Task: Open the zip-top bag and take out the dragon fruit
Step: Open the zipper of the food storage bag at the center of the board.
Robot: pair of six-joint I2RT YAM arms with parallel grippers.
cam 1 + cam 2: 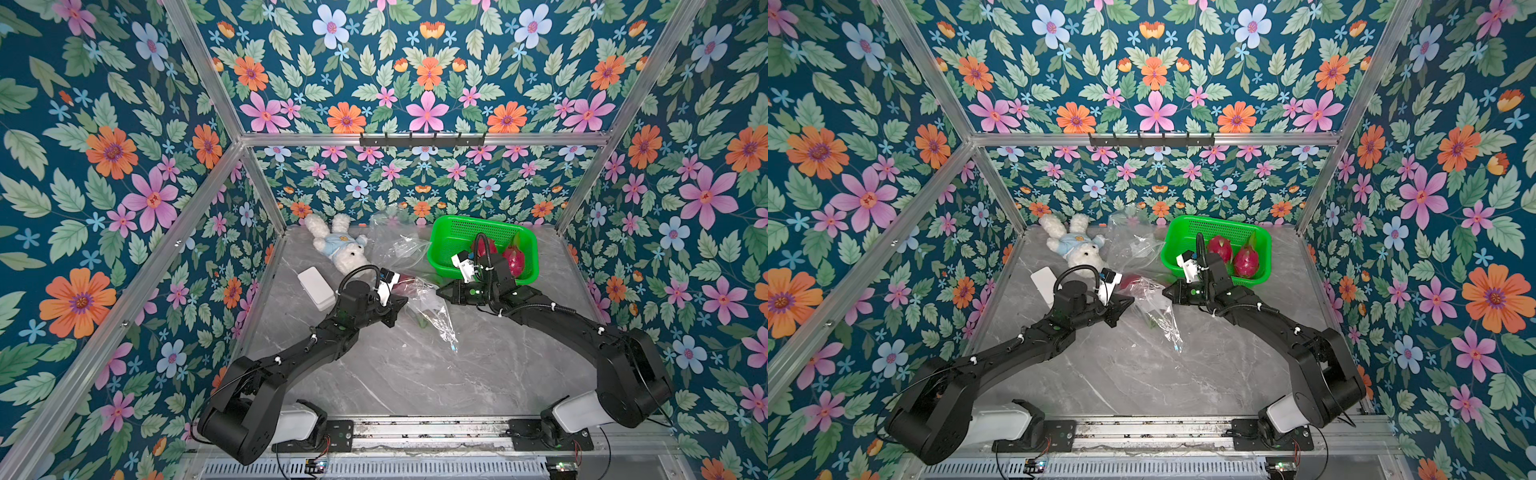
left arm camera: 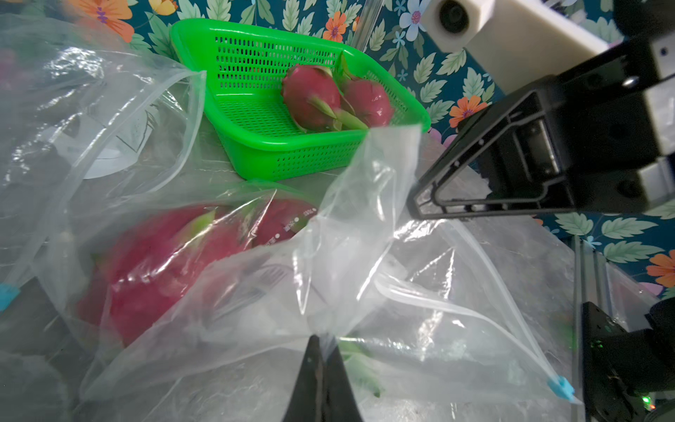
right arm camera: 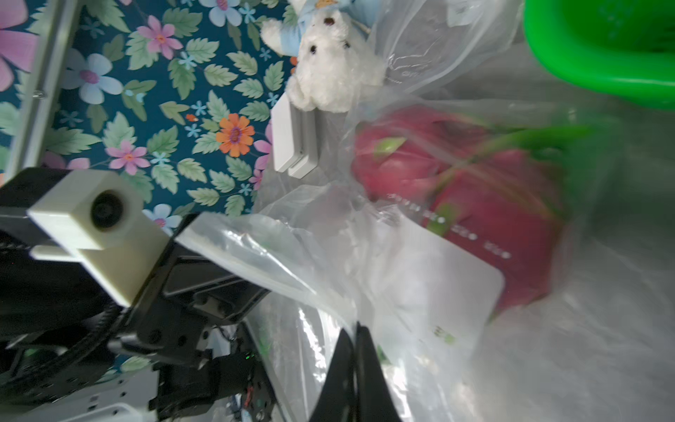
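View into the booth. Before you stand walls (image 1: 428, 83) papered in dark teal, printed with pink, orange and pale blue flowers among green leaves; the far, left and right sides are alike. Aluminium frame bars (image 1: 299, 139) edge the corners and cross the far wall, where you see a black hook rail (image 1: 422, 140). The tabletop (image 1: 415, 374) is grey with white marble veining. A metal rail (image 1: 436, 432) runs along its near edge. Lighting is even, with soft reflections on the tabletop.

Bright, even overhead light; soft shadows on table (image 1: 395, 374). Top views sharp, walls (image 1: 104, 166) bowed toward frame edges. Wrist views: glare streaks on bag (image 2: 365, 219), fruit (image 3: 409, 171) blurred.
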